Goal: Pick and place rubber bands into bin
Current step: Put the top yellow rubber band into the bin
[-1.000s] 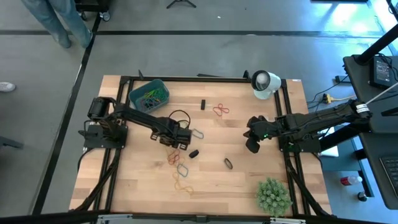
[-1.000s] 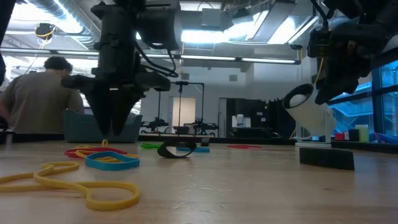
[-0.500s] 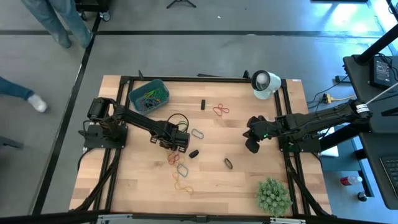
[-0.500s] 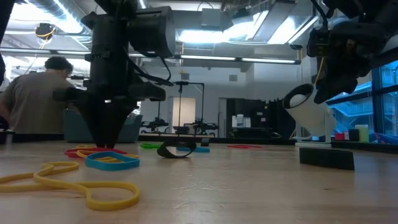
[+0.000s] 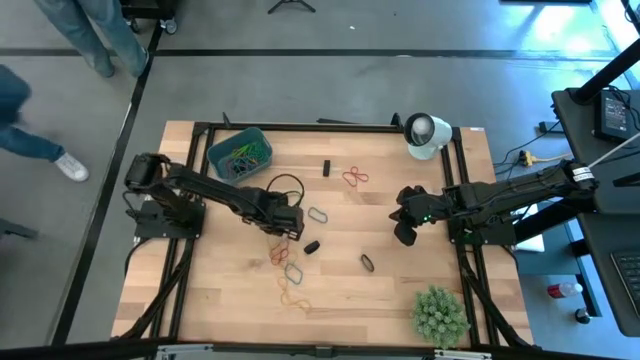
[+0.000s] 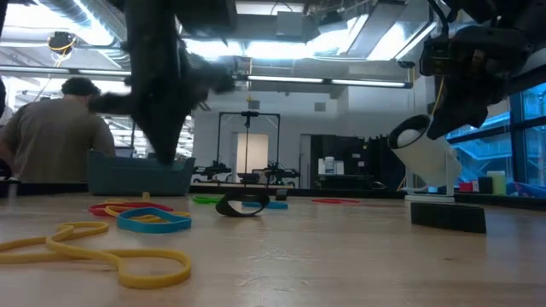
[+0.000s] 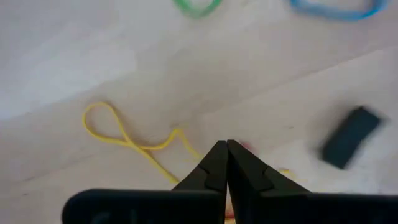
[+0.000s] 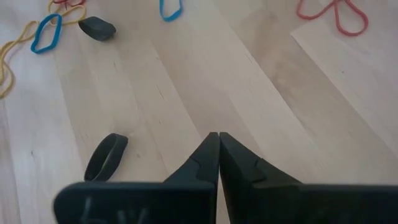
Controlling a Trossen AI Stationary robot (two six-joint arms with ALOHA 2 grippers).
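Loose rubber bands lie flat on the wooden table: an orange-red heap [image 5: 280,255], a grey-blue one [image 5: 294,272], a yellow one [image 5: 293,296], a blue one [image 5: 317,215], a red one [image 5: 354,177] and a dark one [image 5: 367,262]. The teal bin [image 5: 240,150] stands at the far left with several bands inside. My left gripper [image 5: 290,225] is shut and raised above the heap [image 6: 166,155]. In the left wrist view [image 7: 227,144] a thin yellow band [image 7: 124,134] runs behind its tips. My right gripper [image 5: 405,235] is shut and empty, hovering at the right [image 8: 217,134]. My left gripper is shut over the thin yellow band [image 7: 186,140]. Its own fingers hide where the band passes beneath them. I cannot tell whether it touches the band.
A white round cup-like object [image 5: 425,133] stands at the far right and a spiky green ball [image 5: 440,312] at the near right. A black block [image 5: 326,167] and a dark lump [image 5: 312,246] lie mid-table. A person [image 6: 51,136] sits beyond the table.
My left gripper has dipped to the heap of bands and then risen well clear of the table, its fingers going from partly open to shut. The bands on the table lie as before.
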